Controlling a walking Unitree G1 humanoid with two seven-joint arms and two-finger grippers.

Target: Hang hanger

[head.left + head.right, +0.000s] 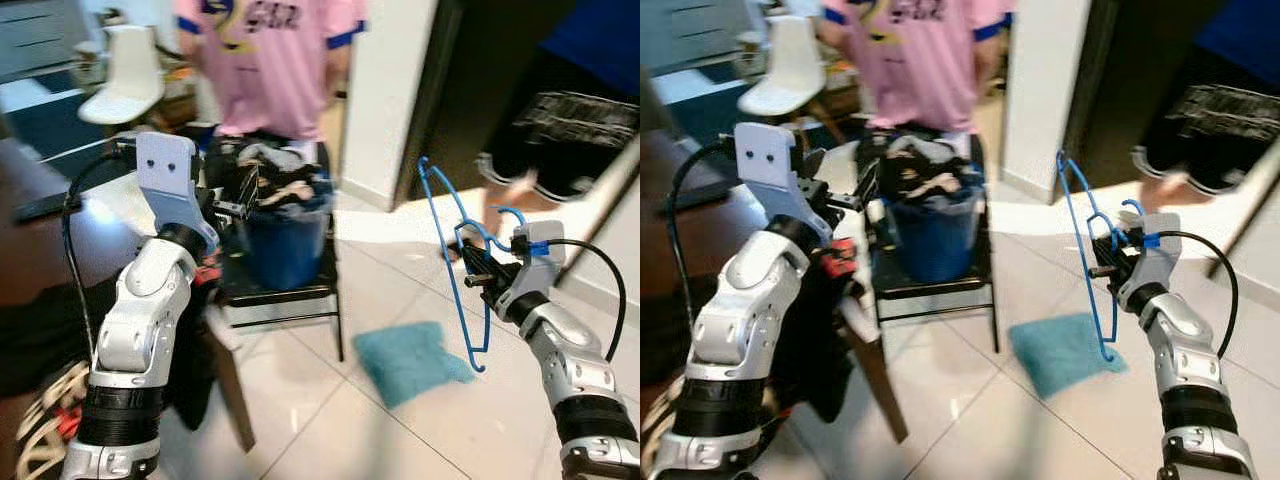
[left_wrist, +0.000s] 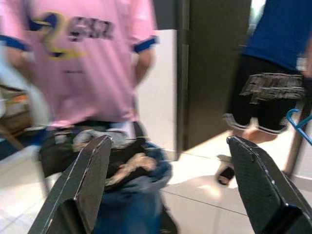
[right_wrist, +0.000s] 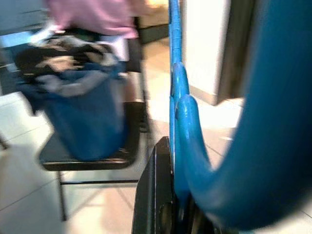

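A blue wire hanger [image 1: 455, 262] stands upright in the air on the right, its hook [image 1: 512, 214] beside my wrist. My right gripper [image 1: 474, 266] is shut on the hanger near its neck; up close, the blue hanger [image 3: 181, 131] lies against one black finger [image 3: 155, 195]. My left gripper [image 1: 238, 196] is raised at chest height on the left, open, with nothing between its fingers [image 2: 83, 185]. It points toward the laundry bucket.
A blue bucket [image 1: 285, 245] heaped with clothes sits on a black chair [image 1: 290, 295]. A person in a pink shirt [image 1: 270, 60] stands behind it, and another person in dark shorts [image 1: 575, 120] at the right. A teal cloth [image 1: 410, 360] lies on the tiled floor. Dark table [image 1: 40, 240] at left.
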